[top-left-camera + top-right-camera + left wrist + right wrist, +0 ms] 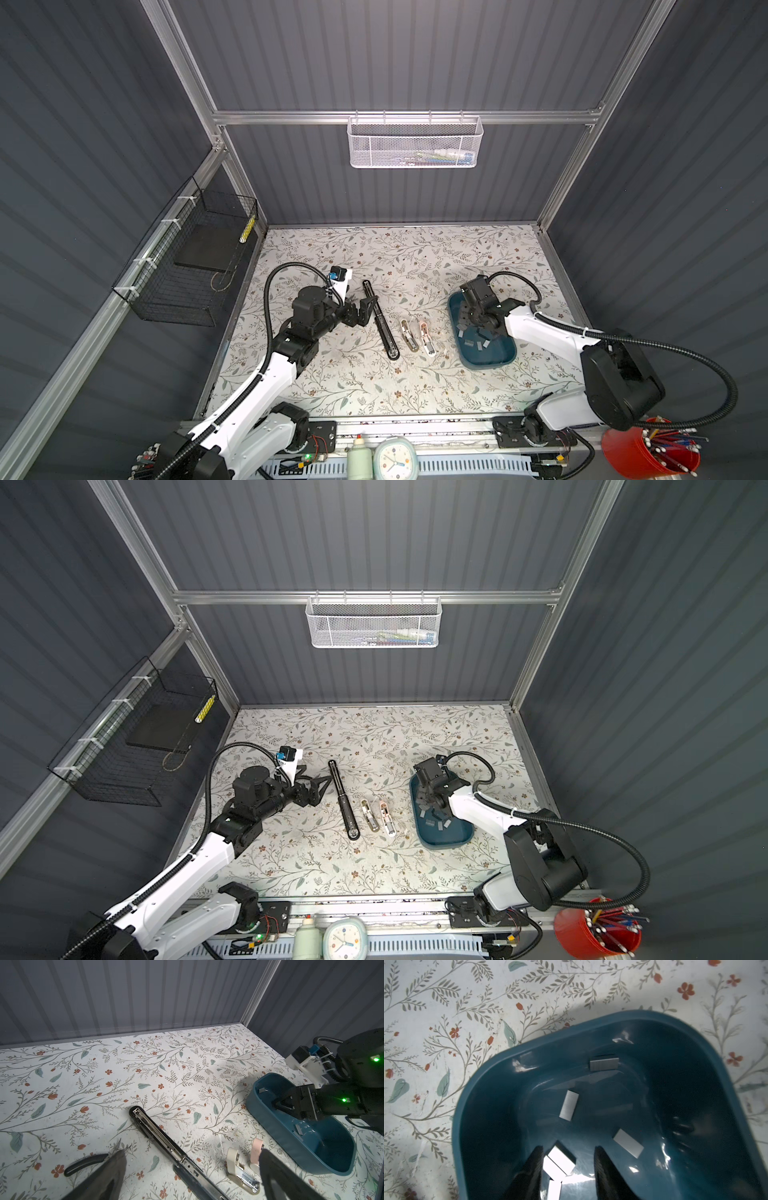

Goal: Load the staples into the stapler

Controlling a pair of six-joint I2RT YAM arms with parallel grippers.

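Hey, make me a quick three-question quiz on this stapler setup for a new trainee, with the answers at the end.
1. True or false: the staples lie scattered on the bare table.
2. The right gripper is: A) gripping a pen; B) down in the teal tray, fingers apart; C) raised high above everything.
3. How many staplers lie on the table?
Key:
1. False; they lie in the teal tray.
2. B.
3. Three: long black stapler, beige stapler, pink stapler.
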